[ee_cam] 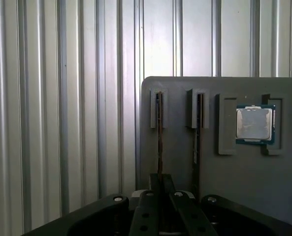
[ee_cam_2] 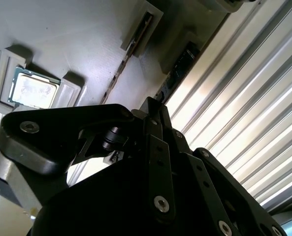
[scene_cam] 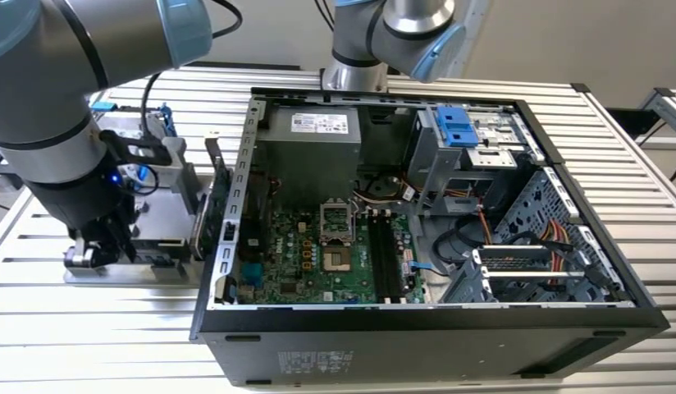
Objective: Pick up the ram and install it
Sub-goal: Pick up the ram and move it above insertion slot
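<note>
Where the arm stands at the exterior view's left, the claw is seen low over a grey tray on the table. It is well apart from the open case and the black slots inside it, toward the exterior view's right. The ram is kept on edge in a groove of that tray, as the stick farther from the CPU; a second stick is lodged between the two. The ram's long axis is laid straight out from the claw, and its near end is met at the claw's tip, so both are judged to be in line. The claw is closed; whether it is gripping the ram cannot be told. That alignment is supplied by both wrist views; the case, and how it lies off to the side of the tray, is supplied by the exterior view.
</note>
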Motion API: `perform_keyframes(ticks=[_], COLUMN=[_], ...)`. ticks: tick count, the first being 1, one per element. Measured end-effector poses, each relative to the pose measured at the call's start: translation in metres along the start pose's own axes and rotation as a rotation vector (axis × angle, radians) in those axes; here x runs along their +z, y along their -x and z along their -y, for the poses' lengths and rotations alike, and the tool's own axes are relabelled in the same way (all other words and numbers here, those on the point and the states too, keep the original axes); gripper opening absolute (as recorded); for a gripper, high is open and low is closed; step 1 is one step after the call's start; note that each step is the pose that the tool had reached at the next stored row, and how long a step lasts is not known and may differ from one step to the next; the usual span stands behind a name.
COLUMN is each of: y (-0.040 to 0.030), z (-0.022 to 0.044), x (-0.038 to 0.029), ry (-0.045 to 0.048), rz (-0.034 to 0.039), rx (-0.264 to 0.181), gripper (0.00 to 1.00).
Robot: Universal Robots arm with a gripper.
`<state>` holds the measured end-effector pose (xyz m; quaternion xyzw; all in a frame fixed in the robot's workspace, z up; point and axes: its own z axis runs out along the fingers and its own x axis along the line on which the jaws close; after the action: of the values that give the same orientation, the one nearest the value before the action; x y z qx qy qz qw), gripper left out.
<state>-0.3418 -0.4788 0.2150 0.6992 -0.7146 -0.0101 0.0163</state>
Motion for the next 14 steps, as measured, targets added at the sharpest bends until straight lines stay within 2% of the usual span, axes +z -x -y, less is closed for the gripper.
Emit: perform_keyframes(ticks=[14], y=[0.0], z=[-0.0002], x=[-0.0055], ry=[-0.0001], rz=[0.0001], rx=[0.0], gripper=[0.0])
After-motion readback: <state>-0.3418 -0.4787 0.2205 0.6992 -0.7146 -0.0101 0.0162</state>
